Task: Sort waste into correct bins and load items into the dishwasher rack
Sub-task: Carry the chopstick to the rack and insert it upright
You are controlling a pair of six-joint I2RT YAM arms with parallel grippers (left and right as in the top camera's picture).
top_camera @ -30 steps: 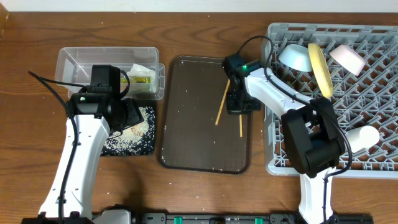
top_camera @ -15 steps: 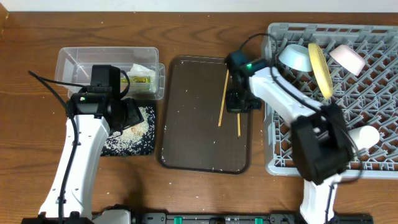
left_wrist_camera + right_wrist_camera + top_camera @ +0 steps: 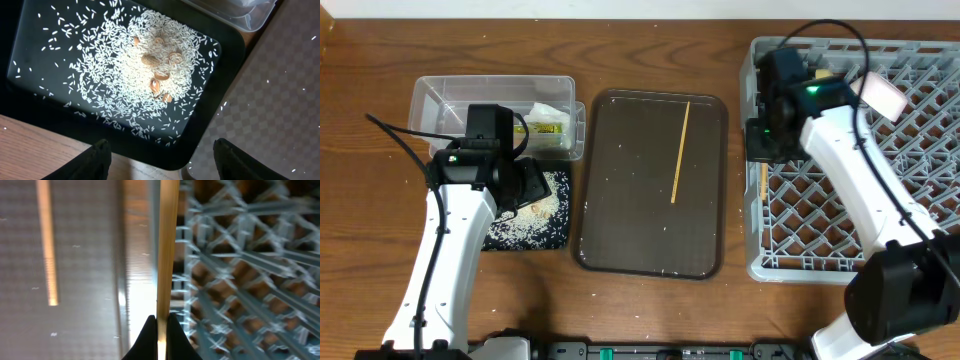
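Clamped thin wooden chopstick (image 3: 167, 245) in right gripper (image 3: 160, 325) jaws at left edge of large grey plastic lattice rack (image 3: 840, 200), frame right. Hung left gripper (image 3: 157, 155), jaws apart, over rice-strewn shallow black tray (image 3: 205, 120), frame left.

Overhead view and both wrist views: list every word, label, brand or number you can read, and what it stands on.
No text can be read.
The snack wrapper in the clear tub has green-and-yellow print, too small to read.
Nothing else bears lettering.
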